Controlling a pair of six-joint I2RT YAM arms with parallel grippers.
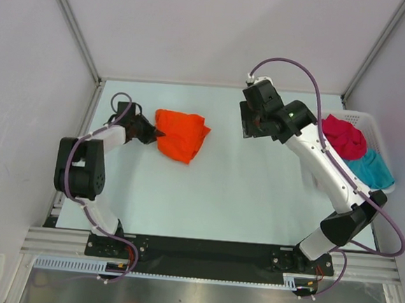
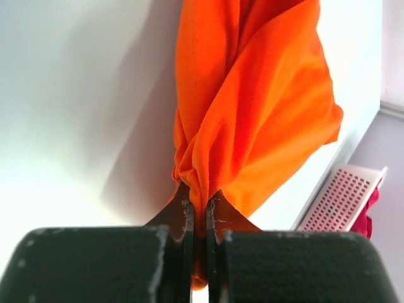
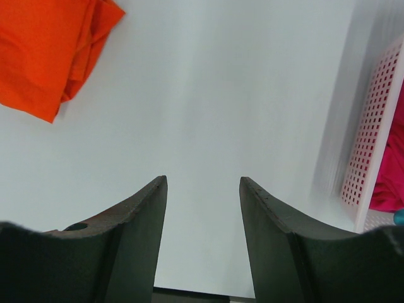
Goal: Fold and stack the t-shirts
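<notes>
The left gripper [image 2: 201,205] was clamped on an edge of the orange t-shirt [image 1: 181,136], which lay bunched on the counter [image 1: 241,190] well left of the basket [image 1: 373,126], probably to spread it for folding. The right gripper [image 3: 203,189] stood half open and empty. There were 3 t-shirts; the red t-shirt [image 1: 342,136] and the teal t-shirt [image 1: 371,168] waited inside the basket.

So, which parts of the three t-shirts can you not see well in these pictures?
Orange t-shirt: collar and sleeves hidden in its own bunched folds, every view.
Red t-shirt and teal t-shirt: top view, heaped in the basket, red overlapping teal; right wrist view cuts them at its edge.
Left wrist view: pinched cloth end hidden between the shut left jaws.
</notes>
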